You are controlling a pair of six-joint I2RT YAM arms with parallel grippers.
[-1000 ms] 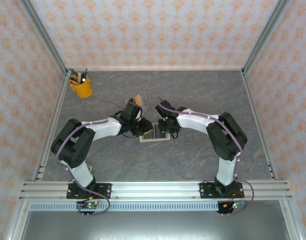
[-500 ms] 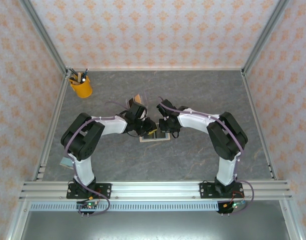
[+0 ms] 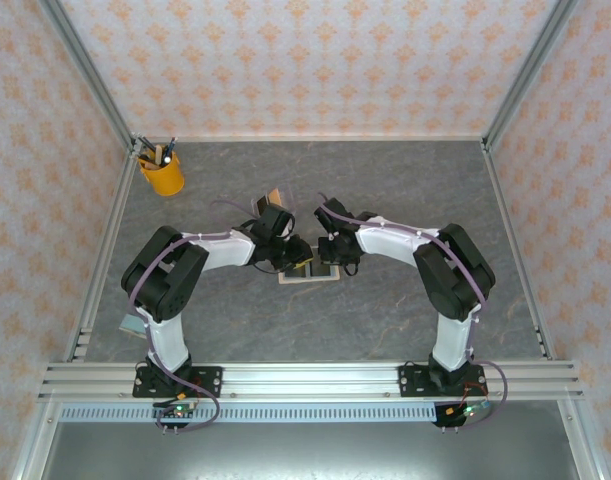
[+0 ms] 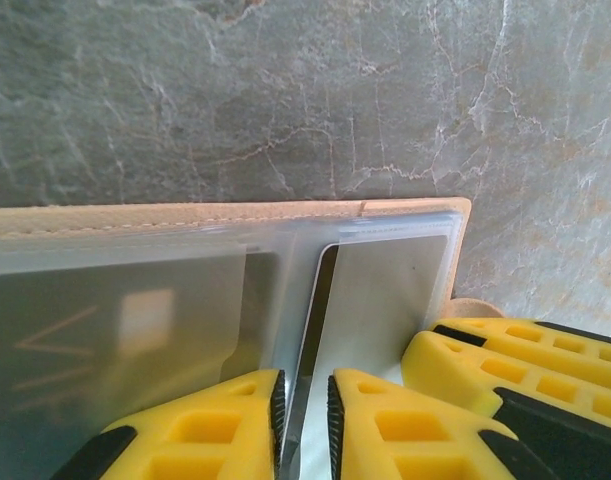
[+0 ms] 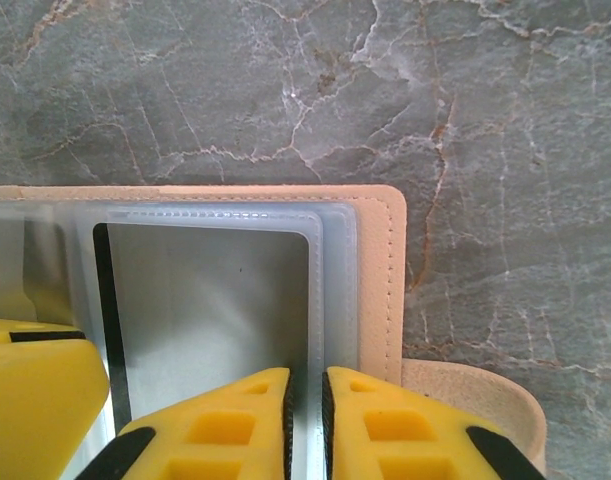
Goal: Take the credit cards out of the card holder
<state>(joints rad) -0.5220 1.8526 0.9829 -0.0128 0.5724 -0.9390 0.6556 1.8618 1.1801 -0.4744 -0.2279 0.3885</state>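
The tan card holder (image 3: 311,272) lies open on the grey table between both arms, its frosted sleeves (image 4: 395,290) facing up. A credit card (image 5: 210,300) sits in the right-hand sleeve, and its dark bare edge (image 4: 317,310) sticks out toward the middle. My left gripper (image 4: 305,385) (image 3: 297,262) is slightly open around that thin edge. My right gripper (image 5: 306,380) (image 3: 331,262) is slightly open over the sleeve's outer rim (image 5: 335,300), beside the stitched leather border (image 5: 377,290). The closing tab (image 5: 465,395) pokes out to the right.
A yellow pen cup (image 3: 162,175) stands at the back left. A clear stand with a tan card (image 3: 273,198) sits just behind the left wrist. A small pale object (image 3: 132,325) lies at the table's left edge. Metal frame rails (image 3: 305,378) bound the table.
The left arm's elbow has folded in and its forearm has shifted right, while its gripper stays at the holder. The right arm has barely moved.
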